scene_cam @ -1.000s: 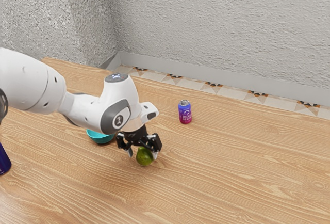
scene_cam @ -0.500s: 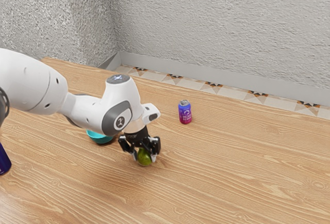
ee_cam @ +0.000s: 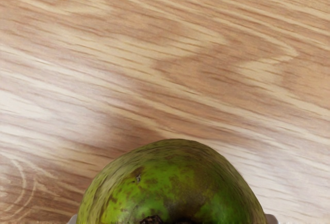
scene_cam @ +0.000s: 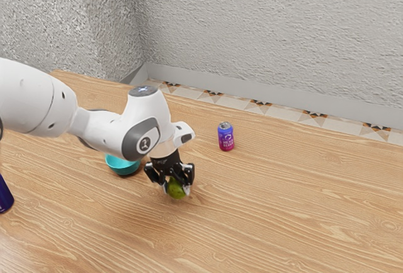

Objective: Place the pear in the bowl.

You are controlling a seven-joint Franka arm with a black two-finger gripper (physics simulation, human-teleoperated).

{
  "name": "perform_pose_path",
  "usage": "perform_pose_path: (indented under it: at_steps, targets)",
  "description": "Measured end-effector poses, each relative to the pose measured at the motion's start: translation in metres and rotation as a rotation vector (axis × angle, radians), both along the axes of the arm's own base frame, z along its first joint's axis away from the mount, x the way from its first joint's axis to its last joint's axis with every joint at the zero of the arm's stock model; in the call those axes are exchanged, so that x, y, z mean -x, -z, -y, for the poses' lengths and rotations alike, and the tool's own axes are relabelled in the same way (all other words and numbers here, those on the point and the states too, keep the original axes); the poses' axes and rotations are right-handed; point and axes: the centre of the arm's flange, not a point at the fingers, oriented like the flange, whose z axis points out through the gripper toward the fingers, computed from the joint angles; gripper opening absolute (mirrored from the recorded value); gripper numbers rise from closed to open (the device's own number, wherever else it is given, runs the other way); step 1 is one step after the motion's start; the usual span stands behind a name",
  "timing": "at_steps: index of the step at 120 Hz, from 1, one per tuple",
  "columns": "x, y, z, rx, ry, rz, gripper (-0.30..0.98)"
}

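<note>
The gripper (scene_cam: 176, 190), fingers parted by the pear's (scene_cam: 175, 187) girth and pressing both sides, has it low at the table (scene_cam: 271, 216); a loose pinch on rounded skin could slip, or too low a carry toward the exterior view's left could clip the farther bowl (scene_cam: 123, 168).

Table (scene_cam: 283, 210) wood-grained, softly shiny; wall (scene_cam: 271, 21) rough, matt; can lid (scene_cam: 225, 124) metallic; pear (ee_cam: 172, 182) satiny.
</note>
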Motion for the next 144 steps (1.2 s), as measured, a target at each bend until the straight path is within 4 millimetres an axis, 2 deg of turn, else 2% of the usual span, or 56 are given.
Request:
perform_pose_path:
  at_steps: [13,23,34,48,56,70,85,97,125,137,140,144]
  targets:
    - [-0.004,-0.036,-0.004,-0.005,0.004,0.047,0.26]
    - [-0.008,-0.061,-0.023,-0.025,-0.013,0.075,0.24]
    - [-0.017,-0.084,-0.068,-0.063,-0.071,0.092,0.23]
    - [-0.015,-0.092,-0.148,-0.106,-0.191,0.066,0.23]
    - [-0.015,-0.089,-0.168,-0.121,-0.214,0.046,0.23]
    - [-0.029,-0.079,-0.174,-0.151,-0.207,0.026,0.23]
    - [-0.039,-0.07,-0.19,-0.177,-0.217,0.009,0.22]
    - [-0.048,-0.065,-0.193,-0.189,-0.211,0.002,0.22]
    - [-0.047,-0.067,-0.192,-0.171,-0.182,-0.015,0.5]
    - [-0.045,-0.08,-0.192,-0.161,-0.167,-0.011,0.57]
    - [-0.043,-0.095,-0.192,-0.157,-0.157,0.0,0.58]
    - [-0.043,-0.136,-0.188,-0.152,-0.131,0.035,0.6]
